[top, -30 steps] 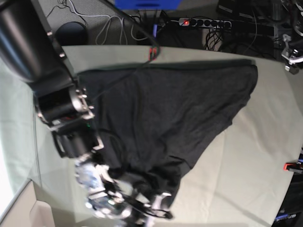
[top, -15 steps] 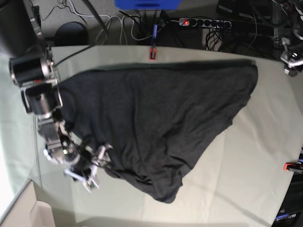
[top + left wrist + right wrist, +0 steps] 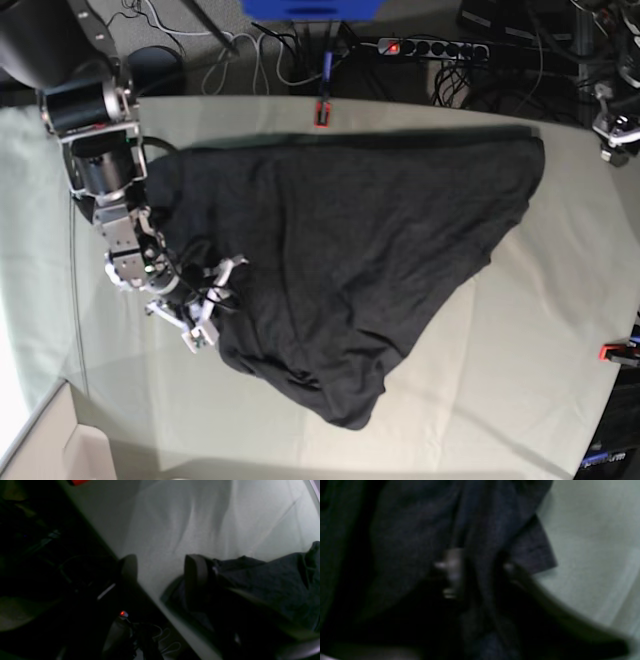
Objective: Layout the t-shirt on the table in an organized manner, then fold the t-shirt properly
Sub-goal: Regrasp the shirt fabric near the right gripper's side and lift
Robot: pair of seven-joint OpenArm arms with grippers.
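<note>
The dark t-shirt (image 3: 360,250) lies spread in a rough triangle on the pale green table (image 3: 520,350), bunched at its near-left edge. My right gripper (image 3: 212,303) is at that bunched edge. In the right wrist view its two fingers (image 3: 452,572) stand either side of a raised fold of the t-shirt (image 3: 407,530). That view is blurred, so whether they pinch it is unclear. My left gripper (image 3: 615,135) hangs at the table's far right edge. In its wrist view the left gripper (image 3: 162,570) is open over bare table (image 3: 187,517), with a corner of the t-shirt (image 3: 270,580) just beside one finger.
A red clamp (image 3: 322,112) sits on the far table edge and another (image 3: 615,352) at the right edge. A power strip (image 3: 430,47) and cables lie behind the table. A cardboard box (image 3: 40,450) stands at the near left corner.
My right arm has swung from the shirt's near bottom edge up to its left edge, and its fingers have drawn in around a fold. The left arm has not moved.
</note>
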